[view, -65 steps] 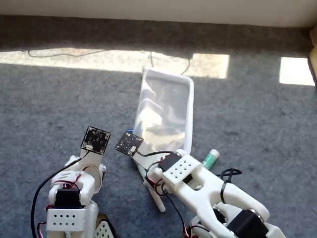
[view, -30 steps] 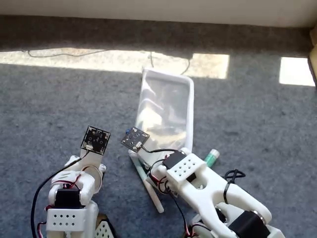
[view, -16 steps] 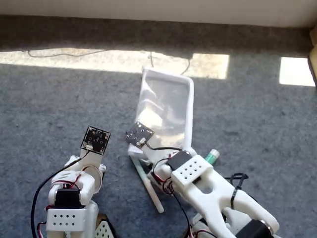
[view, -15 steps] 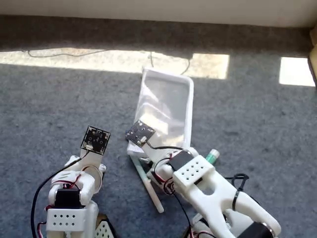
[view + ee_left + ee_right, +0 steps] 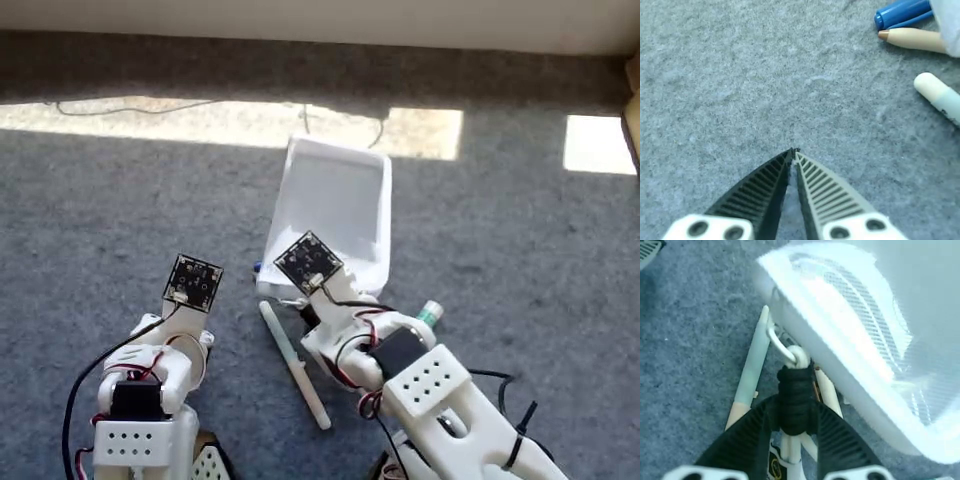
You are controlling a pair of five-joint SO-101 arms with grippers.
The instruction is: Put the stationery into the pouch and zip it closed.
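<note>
Right gripper (image 5: pixel 795 410) is clamped on the black zip pull (image 5: pixel 794 390) at the pouch's (image 5: pixel 335 205) lower edge, centre frame. Left gripper (image 5: pixel 793 152), pressed closed and empty, hangs over carpet (image 5: pixel 740 75); pens (image 5: pixel 293 365) lie just below the pouch.

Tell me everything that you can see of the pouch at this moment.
The pouch is a white, half-transparent rectangle with rounded corners and a thicker white border. Its side looks like fine mesh in the right wrist view. It lies on the grey carpet, its long side pointing away from the arms. At its near edge a white loop joins a black pull, on which the right gripper is shut. I cannot tell whether the zip is open.
</note>
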